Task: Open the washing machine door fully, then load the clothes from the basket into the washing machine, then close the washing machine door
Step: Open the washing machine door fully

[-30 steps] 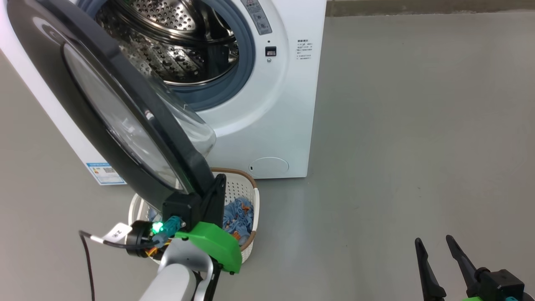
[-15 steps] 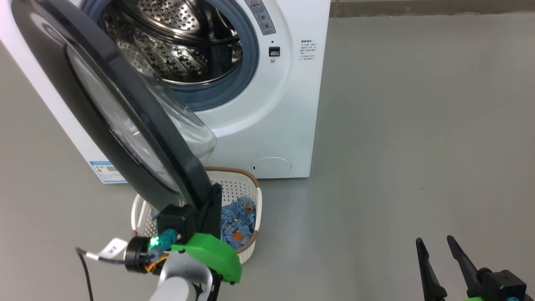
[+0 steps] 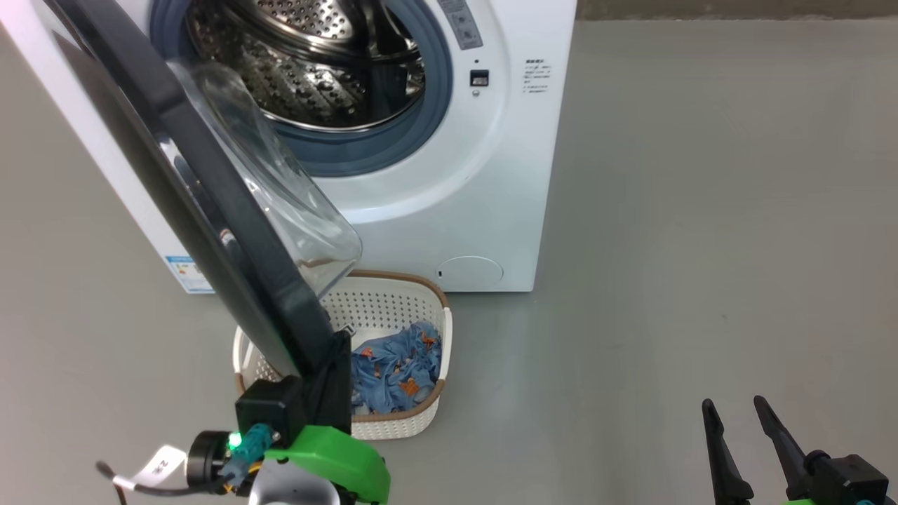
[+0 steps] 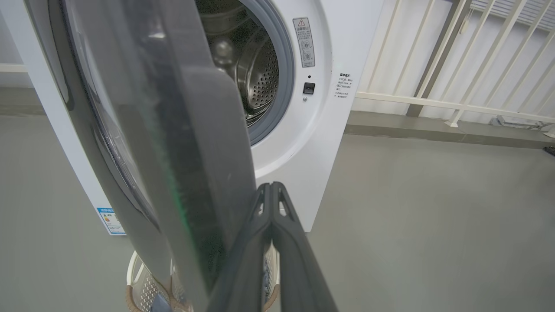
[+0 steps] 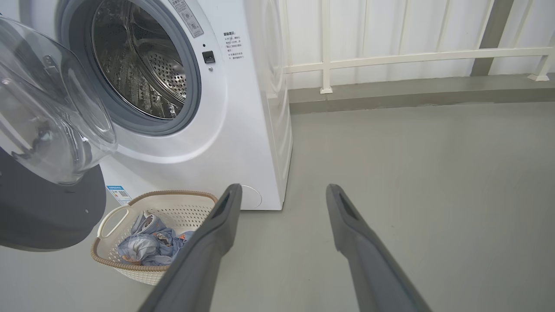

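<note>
The washing machine [image 3: 491,175] stands with its steel drum [image 3: 316,63] exposed. The washing machine door [image 3: 259,273], black-rimmed with a bulging glass bowl [image 3: 280,196], hangs partly open and edge-on over the basket [image 3: 421,284]. My left gripper [image 3: 340,345] is shut with nothing between its fingers, which press against the door's lower inner rim. In the left wrist view the joined fingertips [image 4: 271,187] lie just right of the door [image 4: 186,151]. The clothes [image 3: 396,372], blue and printed, lie in the basket; the right wrist view shows both [image 5: 147,247]. My right gripper [image 3: 736,414] [image 5: 279,190] hangs open over bare floor.
Grey floor stretches wide to the machine's right. A white railing [image 5: 390,56] on a low kerb runs behind the machine. A blue label sticker [image 3: 186,273] marks the machine's lower left. A tagged cable [image 3: 158,466] trails from my left wrist.
The door has swung wider with my left gripper pulling it toward me, uncovering more of the basket and clothes. The head camera has shifted slightly. My right gripper is unchanged.
</note>
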Controlling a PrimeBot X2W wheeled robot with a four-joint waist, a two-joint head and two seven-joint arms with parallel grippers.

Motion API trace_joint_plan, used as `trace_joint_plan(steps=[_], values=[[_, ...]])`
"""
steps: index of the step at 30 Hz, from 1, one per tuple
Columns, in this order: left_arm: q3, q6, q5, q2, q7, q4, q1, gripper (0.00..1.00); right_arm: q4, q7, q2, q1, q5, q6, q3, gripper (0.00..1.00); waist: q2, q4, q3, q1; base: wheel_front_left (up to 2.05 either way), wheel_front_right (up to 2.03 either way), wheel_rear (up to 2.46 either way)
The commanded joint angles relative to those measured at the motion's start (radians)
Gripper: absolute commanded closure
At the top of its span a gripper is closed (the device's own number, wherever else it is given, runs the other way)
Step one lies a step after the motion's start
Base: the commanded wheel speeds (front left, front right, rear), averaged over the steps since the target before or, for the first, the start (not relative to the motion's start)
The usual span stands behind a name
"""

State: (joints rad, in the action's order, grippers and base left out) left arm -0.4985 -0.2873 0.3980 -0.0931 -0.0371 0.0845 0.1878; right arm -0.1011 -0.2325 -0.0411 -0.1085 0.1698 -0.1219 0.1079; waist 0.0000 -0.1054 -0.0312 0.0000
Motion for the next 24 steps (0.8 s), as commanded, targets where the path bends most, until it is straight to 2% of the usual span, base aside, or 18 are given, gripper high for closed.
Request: trace_joint_plan(steps=[1,11,24], values=[[0.060,-0.038,-0.015,-0.041,-0.010,-0.038,0.012,1.00,0.022,-0.013,-0.009,0.027,0.009,-0.009,-0.021,0.00,0.0000,-0.012,-0.009,0.0000,0.00,0.00,0.00],[0.061,-0.057,-0.029,-0.067,-0.011,-0.100,-0.011,1.00,0.018,-0.016,-0.009,0.041,0.013,-0.009,-0.021,0.00,0.0000,-0.050,-0.029,0.0000,0.00,0.00,0.00],[0.102,-0.095,-0.028,-0.084,-0.064,-0.152,-0.045,1.00,0.038,-0.015,-0.009,0.047,-0.002,-0.009,-0.004,0.00,0.0000,-0.125,-0.055,0.0000,0.00,0.00,0.00]])
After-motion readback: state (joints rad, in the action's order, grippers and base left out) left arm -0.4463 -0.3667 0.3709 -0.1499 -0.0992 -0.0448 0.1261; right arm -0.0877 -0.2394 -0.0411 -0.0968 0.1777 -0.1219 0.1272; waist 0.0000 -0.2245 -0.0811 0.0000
